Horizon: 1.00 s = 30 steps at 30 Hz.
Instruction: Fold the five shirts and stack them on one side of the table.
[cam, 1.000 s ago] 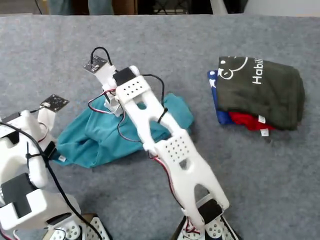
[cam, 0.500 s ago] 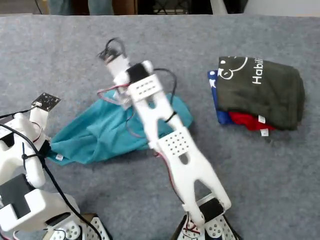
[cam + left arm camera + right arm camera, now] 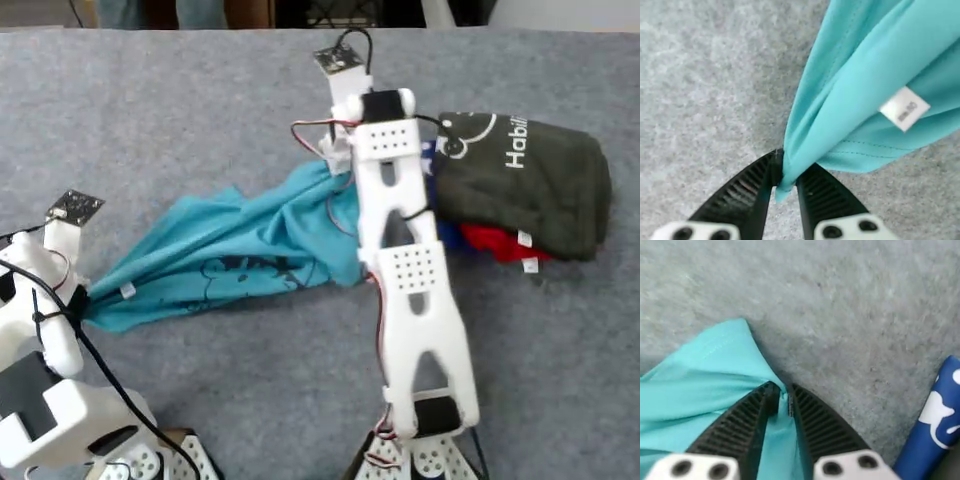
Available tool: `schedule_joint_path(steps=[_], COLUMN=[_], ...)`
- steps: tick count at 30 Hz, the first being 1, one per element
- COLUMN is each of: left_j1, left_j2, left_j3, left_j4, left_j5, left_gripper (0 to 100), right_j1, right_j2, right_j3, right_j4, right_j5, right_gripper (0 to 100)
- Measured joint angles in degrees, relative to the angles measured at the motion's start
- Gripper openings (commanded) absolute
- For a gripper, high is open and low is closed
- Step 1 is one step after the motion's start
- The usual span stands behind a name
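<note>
Spanning the surface (image 3: 150,120), the teal shirt (image 3: 240,262) is gripped at both ends: left tool (image 3: 784,167) by the left edge, right tool (image 3: 783,390), arm outstretched, beside the folded stack (image 3: 520,185).

Teal shirt (image 3: 240,255): smooth soft cloth. Table (image 3: 150,120): rough grey felt. Jaws: ribbed matt blk plastic.

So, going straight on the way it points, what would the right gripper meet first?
Past the teal cloth shirt pinched in the right gripper, probably just grey felt table; the blue folded shirt lies aside.
</note>
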Motion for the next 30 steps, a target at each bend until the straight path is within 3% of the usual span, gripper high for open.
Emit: schedule_joint_path(steps=[9,15,22,30], left_j1=[-0.7,-3.6,-5.98,-6.95], left_j2=[0.0,0.0,0.0,0.0], left_j3=[0.0,-0.26,-5.45,-6.51], left_j4=[0.0,2.29,16.0,18.29], left_j5=[-0.09,-5.63,-16.18,-18.29], left_gripper=[3,3,3,3], right_j1=[0.09,0.09,-2.64,-3.43], right_j2=[-1.67,-12.31,-32.26,-45.19], right_j3=[5.01,23.91,54.59,56.62], right_j4=[0.0,-0.18,-0.26,-0.26], right_j5=[5.01,12.13,20.48,22.42], right_gripper=[1.8,2.8,27.3,28.3])
